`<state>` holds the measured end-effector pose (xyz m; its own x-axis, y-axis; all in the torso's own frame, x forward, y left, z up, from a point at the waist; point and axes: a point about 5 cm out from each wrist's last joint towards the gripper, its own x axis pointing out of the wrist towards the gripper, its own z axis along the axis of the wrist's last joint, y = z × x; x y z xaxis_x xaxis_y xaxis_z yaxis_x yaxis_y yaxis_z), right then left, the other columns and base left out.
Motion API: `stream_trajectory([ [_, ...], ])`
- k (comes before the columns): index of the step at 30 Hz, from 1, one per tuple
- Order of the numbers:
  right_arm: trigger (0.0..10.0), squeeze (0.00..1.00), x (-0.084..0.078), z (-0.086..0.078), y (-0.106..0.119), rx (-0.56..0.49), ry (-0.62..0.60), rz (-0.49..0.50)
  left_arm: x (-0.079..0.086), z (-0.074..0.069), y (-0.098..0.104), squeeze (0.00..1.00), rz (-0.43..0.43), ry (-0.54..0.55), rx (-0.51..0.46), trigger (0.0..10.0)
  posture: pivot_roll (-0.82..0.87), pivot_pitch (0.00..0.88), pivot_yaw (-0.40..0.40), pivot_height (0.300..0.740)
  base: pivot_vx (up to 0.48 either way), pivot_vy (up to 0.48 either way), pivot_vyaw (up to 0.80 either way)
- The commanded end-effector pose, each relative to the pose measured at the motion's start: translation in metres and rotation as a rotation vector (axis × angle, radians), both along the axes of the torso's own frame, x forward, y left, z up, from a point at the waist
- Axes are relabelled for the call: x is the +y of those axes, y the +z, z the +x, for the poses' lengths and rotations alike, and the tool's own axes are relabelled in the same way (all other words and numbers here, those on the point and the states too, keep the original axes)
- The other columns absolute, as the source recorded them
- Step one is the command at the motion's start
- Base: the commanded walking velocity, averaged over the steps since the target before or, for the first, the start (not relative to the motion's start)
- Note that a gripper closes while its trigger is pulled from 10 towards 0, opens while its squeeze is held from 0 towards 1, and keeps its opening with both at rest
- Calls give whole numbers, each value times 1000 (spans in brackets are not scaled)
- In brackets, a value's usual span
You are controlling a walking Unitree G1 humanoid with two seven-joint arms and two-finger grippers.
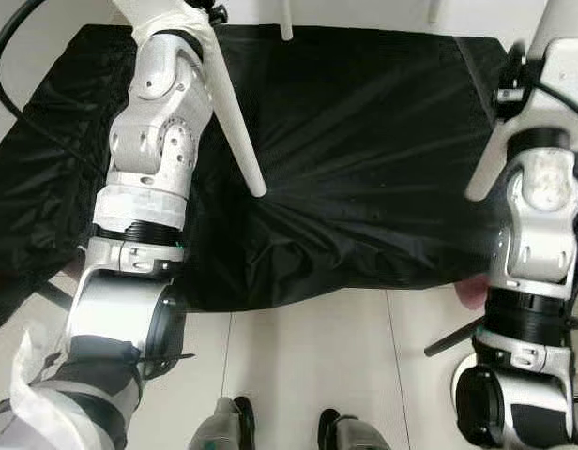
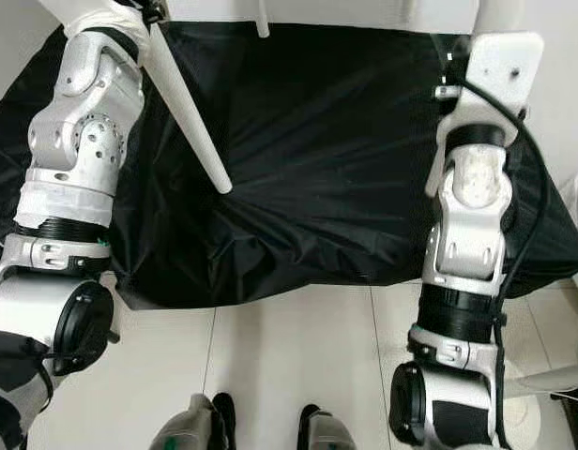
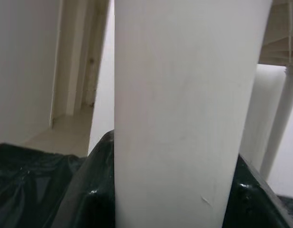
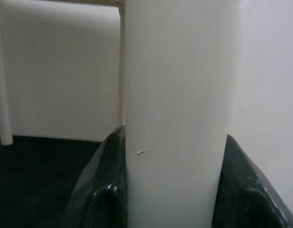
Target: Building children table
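Note:
Both my arms are raised over a black cloth (image 1: 364, 169) spread over a table. A white tapered table leg (image 1: 237, 117) slants down from my left arm, and its tip hangs just above the cloth. In the left wrist view that leg (image 3: 184, 104) sits between the black fingers (image 3: 89, 199) of my left gripper (image 3: 170, 190), which is shut on it. My right gripper (image 4: 172, 190) is likewise shut on a second white leg (image 4: 180, 85), seen beside my right forearm (image 1: 542, 206). Other thin white legs (image 1: 286, 19) stand at the far edge of the cloth.
Pale floor tiles (image 1: 308, 366) lie between the cloth's near edge and my feet (image 1: 235, 422). A black cable (image 1: 7, 84) loops at the left. White walls and a doorway (image 3: 75, 61) lie beyond the cloth.

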<state>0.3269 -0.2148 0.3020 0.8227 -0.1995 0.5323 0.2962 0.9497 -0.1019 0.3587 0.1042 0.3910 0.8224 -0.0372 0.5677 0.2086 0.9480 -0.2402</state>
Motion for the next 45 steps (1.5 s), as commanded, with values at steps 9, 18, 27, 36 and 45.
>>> stream_trajectory([
  [9, 10000, 1000, 12, 7, -78, 178, 228, 219, -33, -13, -32, 1000, 237, -378, -5, 10000, 21, 266, 59, 740, 0, 0, 0],
  [18, 10000, 0, 10, -10, -71, 27, 210, 247, -24, -25, -52, 0, 304, -448, 37, 10000, 33, 267, 55, 740, 0, 0, 0],
  [27, 10000, 0, 11, -30, -78, -27, 174, 187, -8, -43, -69, 0, 273, -452, 76, 10000, 42, 251, 50, 740, 0, 0, 0],
  [36, 10000, 0, 18, -61, -87, -69, 54, 143, -1, -72, -102, 0, 306, -481, 149, 10000, 43, 239, 44, 740, 0, 0, 0],
  [45, 10000, 0, 29, -80, -110, 1, 71, 131, 9, -91, -133, 0, 336, -538, 194, 10000, 43, 210, 40, 740, 0, 0, 0],
])
